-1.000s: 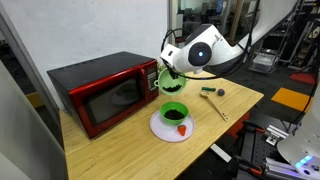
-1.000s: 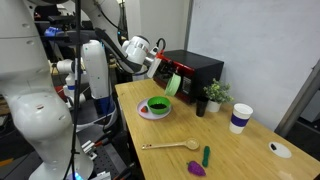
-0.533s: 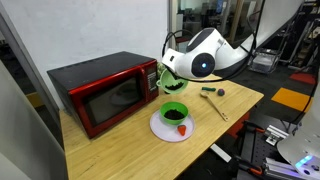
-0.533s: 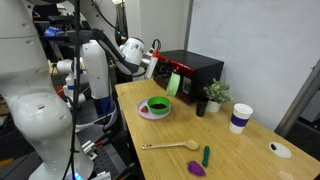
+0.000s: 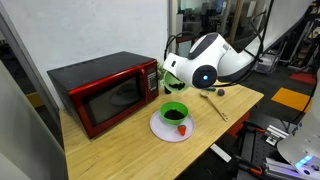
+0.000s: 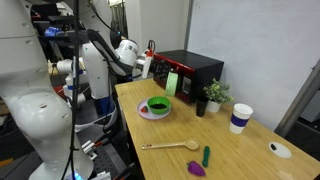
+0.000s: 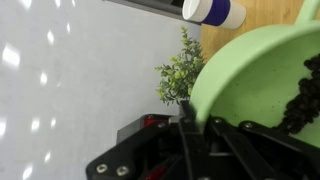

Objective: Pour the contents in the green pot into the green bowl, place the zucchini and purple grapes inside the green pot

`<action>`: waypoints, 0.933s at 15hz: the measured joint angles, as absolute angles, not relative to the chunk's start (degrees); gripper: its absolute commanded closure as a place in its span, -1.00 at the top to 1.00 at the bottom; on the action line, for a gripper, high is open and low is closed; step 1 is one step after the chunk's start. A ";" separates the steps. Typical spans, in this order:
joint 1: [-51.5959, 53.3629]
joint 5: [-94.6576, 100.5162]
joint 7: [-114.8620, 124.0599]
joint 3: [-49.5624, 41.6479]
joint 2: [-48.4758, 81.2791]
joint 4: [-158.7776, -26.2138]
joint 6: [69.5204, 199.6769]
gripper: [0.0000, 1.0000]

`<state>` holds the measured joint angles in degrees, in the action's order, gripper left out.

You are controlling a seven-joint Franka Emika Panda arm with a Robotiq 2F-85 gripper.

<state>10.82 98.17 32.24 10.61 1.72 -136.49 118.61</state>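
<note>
My gripper (image 5: 165,76) (image 6: 153,68) is shut on the rim of the green pot (image 5: 167,82) (image 6: 172,83), which hangs tipped on its side above the green bowl (image 5: 173,111) (image 6: 158,105). In the wrist view the pot (image 7: 255,75) fills the right side, its rim clamped between the jaws of the gripper (image 7: 193,122), and a heap of dark beans lies inside it. The zucchini (image 5: 209,90) (image 6: 206,155) and purple grapes (image 5: 221,91) (image 6: 197,169) lie side by side on the table, well away from the bowl.
The bowl stands on a white plate (image 5: 163,130) (image 6: 142,112) with a small red piece (image 5: 182,128). A red microwave (image 5: 100,90) (image 6: 200,68), a small plant (image 6: 213,95), a white-and-blue cup (image 6: 240,117) and a wooden spoon (image 5: 215,106) (image 6: 170,146) share the wooden table.
The arm's wrist has shifted and turned slightly while the pot stays tipped above the bowl. Nothing on the table has moved.
</note>
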 measured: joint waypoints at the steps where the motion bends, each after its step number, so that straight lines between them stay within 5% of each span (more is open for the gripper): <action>1: 11.08 98.16 32.24 10.88 1.72 -136.71 117.85 -0.96; 14: 14.95 98.81 32.24 14.69 1.76 -138.93 107.41 -0.96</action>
<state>14.95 98.81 32.24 14.69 1.76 -138.93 107.41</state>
